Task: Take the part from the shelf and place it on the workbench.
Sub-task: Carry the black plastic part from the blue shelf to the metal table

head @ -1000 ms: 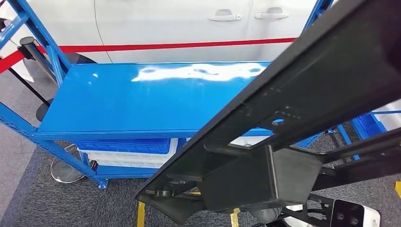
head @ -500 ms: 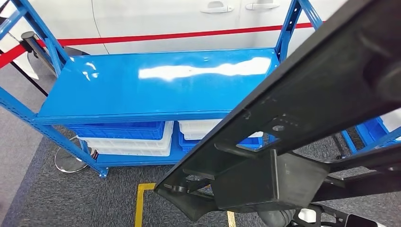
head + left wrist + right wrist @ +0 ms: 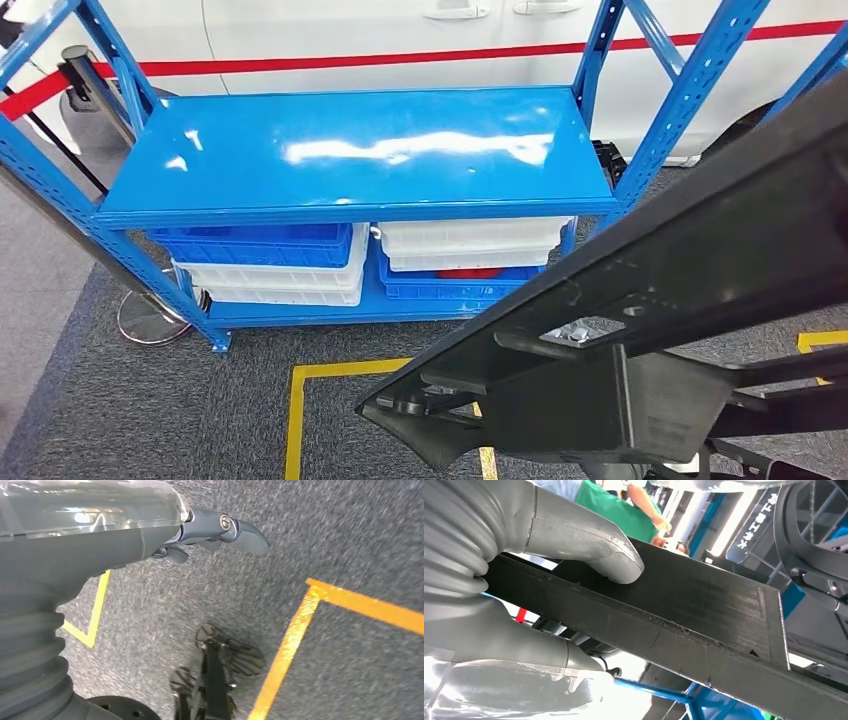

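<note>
The part (image 3: 700, 290) is a long black moulded beam with a boxy bracket underneath. It slants across the lower right of the head view, close to the camera, in front of the blue shelf (image 3: 350, 150). In the right wrist view my right hand (image 3: 549, 525) grips the part (image 3: 704, 610), with the thick grey thumb pressed on its flat face. My left hand (image 3: 150, 535) hangs over the grey carpet and holds nothing, its dark fingers (image 3: 240, 530) held loosely apart. The shelf's top board is bare and glossy.
Blue bins (image 3: 260, 245) and white bins (image 3: 470, 240) fill the shelf's lower level. Yellow tape (image 3: 300, 400) marks a box on the carpet. A stanchion base (image 3: 150, 320) and red belt stand at left, a white car (image 3: 330, 30) behind. A person in green (image 3: 624, 505) stands nearby.
The whole picture has shifted: the camera has drawn back and turned, so the full shelf and the floor tape now show. The part sits lower and further right in the picture, still held.
</note>
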